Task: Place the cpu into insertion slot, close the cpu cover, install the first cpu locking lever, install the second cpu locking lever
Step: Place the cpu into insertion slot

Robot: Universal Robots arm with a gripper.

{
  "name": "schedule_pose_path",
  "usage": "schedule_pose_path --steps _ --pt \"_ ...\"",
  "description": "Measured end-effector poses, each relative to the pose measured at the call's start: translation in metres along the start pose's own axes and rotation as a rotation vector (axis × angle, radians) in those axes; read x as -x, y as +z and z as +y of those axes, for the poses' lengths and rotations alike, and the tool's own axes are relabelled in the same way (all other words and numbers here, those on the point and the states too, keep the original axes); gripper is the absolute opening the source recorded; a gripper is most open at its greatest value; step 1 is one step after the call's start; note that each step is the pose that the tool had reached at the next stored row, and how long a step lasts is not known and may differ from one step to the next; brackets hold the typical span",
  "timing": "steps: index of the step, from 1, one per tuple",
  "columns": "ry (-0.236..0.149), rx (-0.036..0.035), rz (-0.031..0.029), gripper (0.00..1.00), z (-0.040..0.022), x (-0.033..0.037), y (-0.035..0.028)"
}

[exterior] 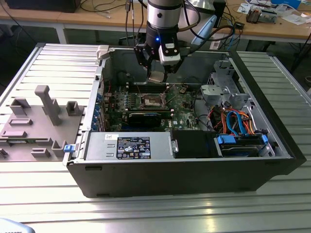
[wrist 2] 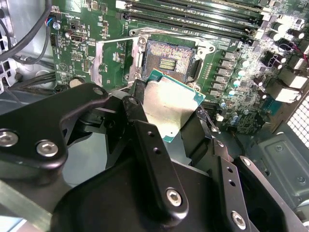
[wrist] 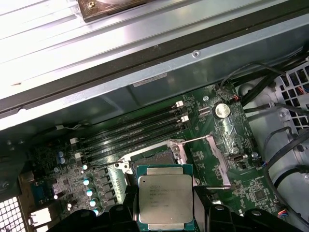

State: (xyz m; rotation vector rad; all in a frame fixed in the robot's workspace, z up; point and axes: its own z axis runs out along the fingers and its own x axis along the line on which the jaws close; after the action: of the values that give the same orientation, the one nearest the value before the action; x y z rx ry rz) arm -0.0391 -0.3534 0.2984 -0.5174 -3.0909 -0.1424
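Currently gripping the cpu [wrist: 165,198] flat, metal top up, in a part-open gripper [exterior: 156,75] hovering above the board [wrist: 212,121], bare slot [wrist 2: 166,60] below and slightly off toward the memory slots [wrist: 130,133], sides roughly parallel to its rim, cover [wrist 2: 100,65] swung open beside it.
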Motion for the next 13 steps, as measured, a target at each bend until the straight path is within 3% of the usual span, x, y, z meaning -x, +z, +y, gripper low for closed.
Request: schedule_pose_path --steps 13 --pt "0.018 0.0004 -0.0016 0.55 0.0000 0.0000 0.0003"
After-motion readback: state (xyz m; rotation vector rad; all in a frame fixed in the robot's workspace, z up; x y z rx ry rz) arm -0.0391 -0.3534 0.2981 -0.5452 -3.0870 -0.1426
